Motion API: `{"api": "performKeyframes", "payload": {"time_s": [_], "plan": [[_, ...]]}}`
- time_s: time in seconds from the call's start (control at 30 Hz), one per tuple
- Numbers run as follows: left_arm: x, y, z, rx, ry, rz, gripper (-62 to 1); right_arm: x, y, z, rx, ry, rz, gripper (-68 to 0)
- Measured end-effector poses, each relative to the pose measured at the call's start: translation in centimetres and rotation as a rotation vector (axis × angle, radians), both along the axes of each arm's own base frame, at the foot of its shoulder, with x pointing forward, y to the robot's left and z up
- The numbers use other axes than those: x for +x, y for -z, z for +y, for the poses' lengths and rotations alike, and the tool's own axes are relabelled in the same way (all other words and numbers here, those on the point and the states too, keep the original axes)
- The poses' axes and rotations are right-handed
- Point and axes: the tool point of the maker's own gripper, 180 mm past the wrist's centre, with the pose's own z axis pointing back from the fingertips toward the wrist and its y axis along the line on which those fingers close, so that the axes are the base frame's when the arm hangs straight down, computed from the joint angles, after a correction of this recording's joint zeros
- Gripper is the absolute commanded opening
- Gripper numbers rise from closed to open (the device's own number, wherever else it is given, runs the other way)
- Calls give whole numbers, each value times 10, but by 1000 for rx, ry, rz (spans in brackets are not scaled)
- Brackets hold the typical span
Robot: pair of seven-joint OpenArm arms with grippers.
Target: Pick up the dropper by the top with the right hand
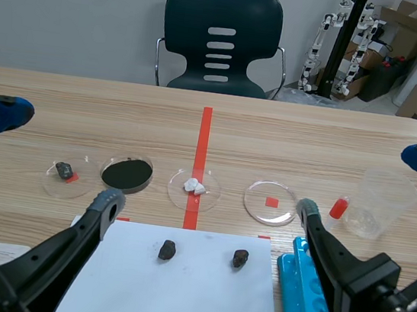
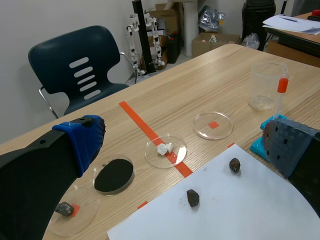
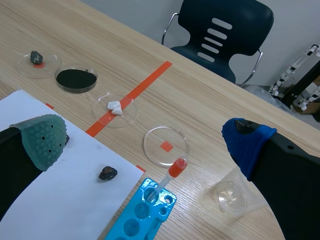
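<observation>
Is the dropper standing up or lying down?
Standing up: the dropper sits in a hole of the blue rack, red bulb on top.

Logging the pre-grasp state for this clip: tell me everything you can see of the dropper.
The dropper has a red, rubbery-looking bulb on top of a thin clear stem. It leans slightly, and its lower end sits in an end well of the blue rack, the only thing seen touching it. It stands between the empty petri dish and the clear cup. The right gripper, jaws open, is not touching it.
</observation>
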Motion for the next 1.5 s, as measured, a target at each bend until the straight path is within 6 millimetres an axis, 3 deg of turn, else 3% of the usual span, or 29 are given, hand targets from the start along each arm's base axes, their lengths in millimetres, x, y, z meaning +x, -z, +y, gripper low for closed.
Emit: {"api": "performKeyframes", "payload": {"time_s": [1.33,1.5], "plan": [[0,0,0,0,0,1,14,0,2,-1,-7,5,8,4],[1,10,1,31,-8,45,14,0,9,-4,-46,-5,34,4]]}}
